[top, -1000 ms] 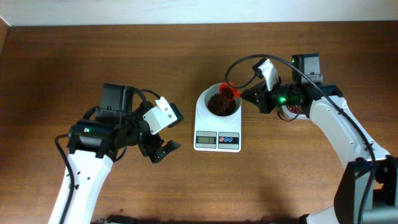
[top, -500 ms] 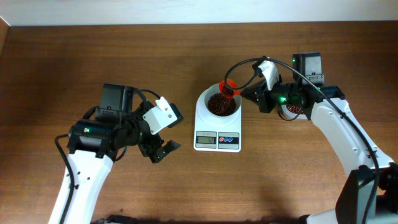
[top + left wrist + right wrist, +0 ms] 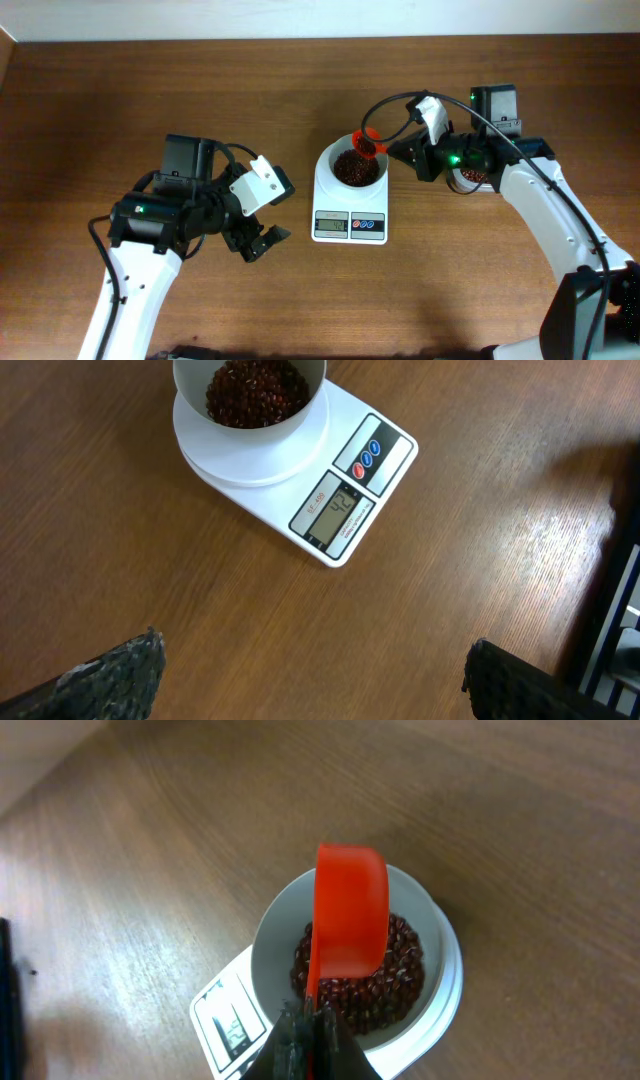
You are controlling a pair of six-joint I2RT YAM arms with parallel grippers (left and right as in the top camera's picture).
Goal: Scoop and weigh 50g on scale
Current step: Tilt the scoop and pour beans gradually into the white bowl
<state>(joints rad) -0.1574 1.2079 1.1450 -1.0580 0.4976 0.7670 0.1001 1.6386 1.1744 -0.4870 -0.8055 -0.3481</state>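
Reference landmark: the small white rounded-rectangular digital kitchen scale (image 3: 349,207) (image 3: 395,452). It sits flat on the brown wood-grain table (image 3: 150,100) (image 3: 150,580), near the middle of the overhead view, with its front panel on the side away from the far table edge. The panel carries a grey LCD display and, beside it, two blue buttons and one red button. The display shows dark digits that read about 42.

A round white bowl (image 3: 327,162) (image 3: 310,390) (image 3: 270,935) stands on the scale's platform. It holds a layer of red-brown beans (image 3: 352,168) (image 3: 255,390) (image 3: 400,965).

Right gripper (image 3: 393,152) (image 3: 305,1040): located just right of the scale. Its fingers are closed on the thin handle of a red plastic scoop (image 3: 370,142) (image 3: 350,915). The scoop's cup hangs above the bowl's right rim, tilted, with its smooth outer side facing the wrist camera. The scoop's contents are red-brown beans.

Left gripper (image 3: 262,241) (image 3: 315,685): located left of the scale and a little in front of it, apart from it, above bare table. Its fingers are spread wide and hold nothing.

A round clear tub (image 3: 470,178) of red-brown beans stands right of the scale, largely hidden beneath the right arm.
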